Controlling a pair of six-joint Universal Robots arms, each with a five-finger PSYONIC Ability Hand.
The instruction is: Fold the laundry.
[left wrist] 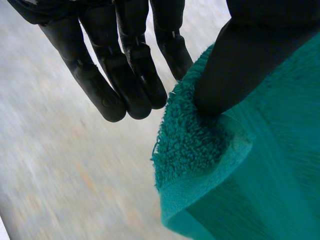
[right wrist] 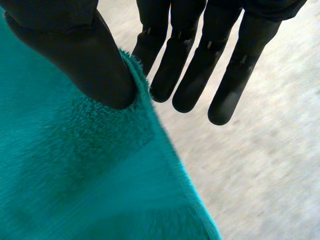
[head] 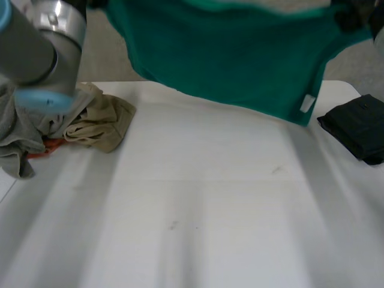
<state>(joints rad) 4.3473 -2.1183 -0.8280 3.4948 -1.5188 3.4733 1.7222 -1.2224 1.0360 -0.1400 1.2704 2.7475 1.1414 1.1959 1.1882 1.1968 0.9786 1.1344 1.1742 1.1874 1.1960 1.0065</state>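
A green towel [head: 240, 54] hangs spread in the air above the far side of the white table [head: 198, 210], a white label [head: 307, 103] at its lower right corner. My left hand [left wrist: 125, 65] pinches one top corner of the towel [left wrist: 240, 170]: the thumb [left wrist: 230, 65] presses into the terry beside straight fingers. My right hand [right wrist: 200, 65] holds the other top corner [right wrist: 75, 170] the same way, its thumb [right wrist: 80, 55] dug into the cloth. In the head view the right hand [head: 360, 15] is at the towel's upper right, and the left arm [head: 42, 42] rises at the left.
A heap of unfolded laundry lies at the table's left: a beige piece [head: 99, 120], a grey piece [head: 15, 132] and a bit of orange [head: 51, 144]. A folded black cloth [head: 357, 126] sits at the right edge.
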